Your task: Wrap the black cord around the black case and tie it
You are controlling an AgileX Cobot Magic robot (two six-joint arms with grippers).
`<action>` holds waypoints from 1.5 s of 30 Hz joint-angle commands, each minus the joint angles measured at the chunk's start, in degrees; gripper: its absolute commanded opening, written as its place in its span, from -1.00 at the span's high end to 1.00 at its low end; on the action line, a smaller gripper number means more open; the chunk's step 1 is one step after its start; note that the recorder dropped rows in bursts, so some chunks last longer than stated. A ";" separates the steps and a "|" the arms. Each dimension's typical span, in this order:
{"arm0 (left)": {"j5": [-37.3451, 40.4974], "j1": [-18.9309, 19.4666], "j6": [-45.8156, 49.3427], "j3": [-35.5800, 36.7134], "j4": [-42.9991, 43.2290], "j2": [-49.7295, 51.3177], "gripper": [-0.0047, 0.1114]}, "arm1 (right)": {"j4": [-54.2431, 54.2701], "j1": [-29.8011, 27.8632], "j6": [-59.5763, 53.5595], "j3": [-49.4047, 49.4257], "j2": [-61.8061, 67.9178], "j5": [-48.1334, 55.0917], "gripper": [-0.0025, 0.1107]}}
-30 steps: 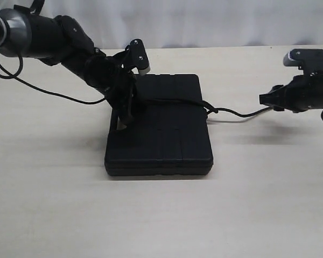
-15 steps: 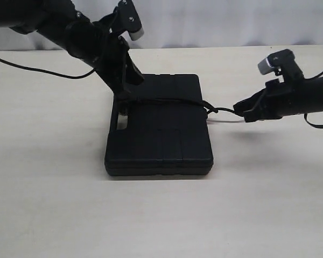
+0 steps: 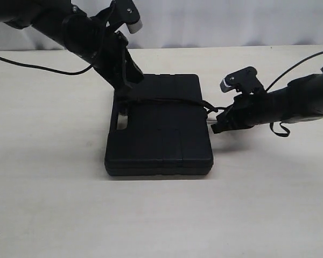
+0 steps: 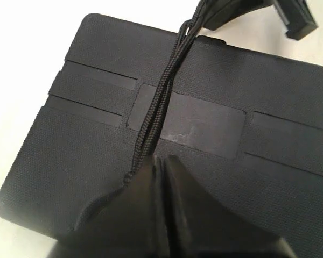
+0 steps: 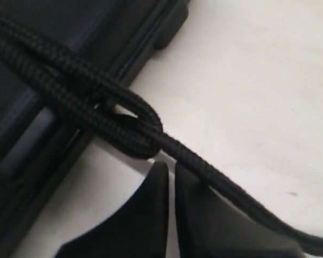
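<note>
Black cord (image 3: 167,100) over black case (image 3: 160,144) pinched by down-tilted left hand (image 3: 127,95); level right hand (image 3: 215,129) shut beside it

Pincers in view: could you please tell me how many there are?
2. The left pincer is shut on the black cord atop the black case's left edge; the right pincer is shut just off its right edge, beside the cord's loop.

One black case (image 3: 159,134), mid-table. One black cord (image 3: 167,100) across its far half. Two grippers: left gripper (image 3: 127,92) at the case's far left, right gripper (image 3: 215,128) at its right side. One table (image 3: 161,215).
</note>
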 commanded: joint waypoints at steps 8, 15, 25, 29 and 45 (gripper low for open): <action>-0.39 0.02 -0.32 0.02 -0.66 -0.34 0.92 | 5.43 0.14 -6.46 -2.49 2.67 14.13 0.88; -0.87 0.02 -0.32 0.02 -0.76 -0.34 0.92 | 3.00 0.14 -6.34 -2.49 2.67 22.37 0.88; -1.15 0.02 -0.23 0.02 -0.37 -0.04 0.92 | -8.63 0.14 6.30 -1.86 -3.53 7.07 0.88; -2.32 0.02 -0.62 0.02 -0.36 -0.04 0.92 | -6.71 0.14 6.57 -1.05 -4.12 3.62 0.88; -18.55 0.13 -12.53 11.93 -1.05 -20.85 0.92 | 3.14 0.14 8.51 14.06 -34.96 0.87 0.88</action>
